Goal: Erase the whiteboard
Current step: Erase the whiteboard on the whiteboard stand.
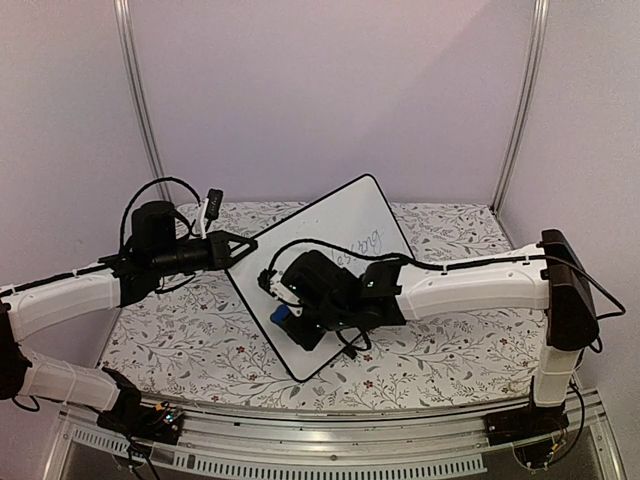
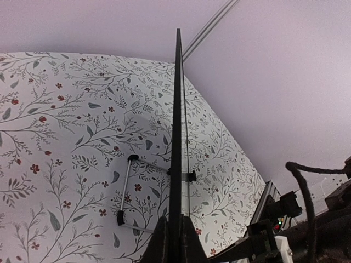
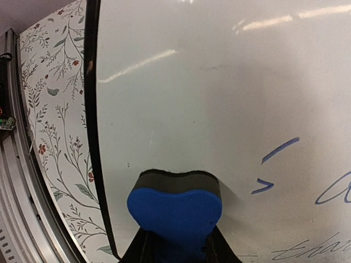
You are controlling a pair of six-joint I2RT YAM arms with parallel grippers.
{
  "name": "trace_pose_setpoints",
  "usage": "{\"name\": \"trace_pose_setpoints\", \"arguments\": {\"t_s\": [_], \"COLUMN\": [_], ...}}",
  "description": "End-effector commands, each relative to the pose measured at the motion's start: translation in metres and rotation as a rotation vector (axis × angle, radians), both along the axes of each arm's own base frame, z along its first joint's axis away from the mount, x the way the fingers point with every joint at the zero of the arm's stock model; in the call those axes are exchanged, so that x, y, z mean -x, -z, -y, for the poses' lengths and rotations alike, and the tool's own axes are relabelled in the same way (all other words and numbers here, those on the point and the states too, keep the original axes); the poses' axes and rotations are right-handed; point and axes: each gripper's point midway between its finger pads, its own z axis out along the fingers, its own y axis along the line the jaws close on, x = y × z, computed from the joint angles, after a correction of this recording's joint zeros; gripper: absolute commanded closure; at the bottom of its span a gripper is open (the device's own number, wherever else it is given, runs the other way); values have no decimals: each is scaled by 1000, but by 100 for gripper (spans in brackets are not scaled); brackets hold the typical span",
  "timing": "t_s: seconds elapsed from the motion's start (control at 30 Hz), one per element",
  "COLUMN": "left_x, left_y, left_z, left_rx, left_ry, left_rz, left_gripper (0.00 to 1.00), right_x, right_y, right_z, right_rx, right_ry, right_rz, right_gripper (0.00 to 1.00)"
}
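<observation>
The whiteboard (image 1: 330, 240) stands tilted on the flowered table, black-framed, with thin handwriting near its upper right. My left gripper (image 1: 240, 246) is shut on the board's left edge; the left wrist view looks along that thin black edge (image 2: 176, 137), pinched between the fingers (image 2: 159, 244). My right gripper (image 1: 290, 315) is shut on a blue eraser (image 3: 175, 211) whose dark felt face presses on the board's white surface (image 3: 192, 93) near its lower left part. Blue strokes (image 3: 279, 150) and fainter writing lie to the eraser's right.
A flowered cloth (image 1: 180, 350) covers the table. The board's wire stand with black feet (image 2: 125, 189) rests on the cloth behind the board. A metal rail (image 1: 330, 420) runs along the near edge, and lilac walls close the back and sides.
</observation>
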Motion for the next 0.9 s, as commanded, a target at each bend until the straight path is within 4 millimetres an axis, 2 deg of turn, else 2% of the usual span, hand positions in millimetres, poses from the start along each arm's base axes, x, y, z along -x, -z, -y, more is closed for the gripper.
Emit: {"name": "trace_pose_setpoints", "arguments": {"t_s": [0.0,0.07,0.2,0.47,0.6,0.73,0.87], "left_x": [17,17,17,17,17,17,18], "left_y": [-35,-34,-34,-35,-36,-36,-35], "left_z": [16,17,17,17,16,16,16], "left_rx": [36,36,37,37,37,38,37], "left_ry": [107,107,108,108,109,109,109], "left_rz": [118,118,115,119,121,121,120], "left_gripper": [100,100,100,100,100,100,100], "right_x": [13,16,16,-11,-27,-47,-63], "right_y": [56,53,37,-11,-13,-20,-24], "right_z": [33,32,17,-25,-39,-41,-33], "right_rx": [129,116,72,12,41,48,43], "right_ry": [30,26,5,12,20,58,105], "right_rz": [-80,-85,-67,50,113,162,168], "right_gripper": [100,100,100,100,100,100,100]}}
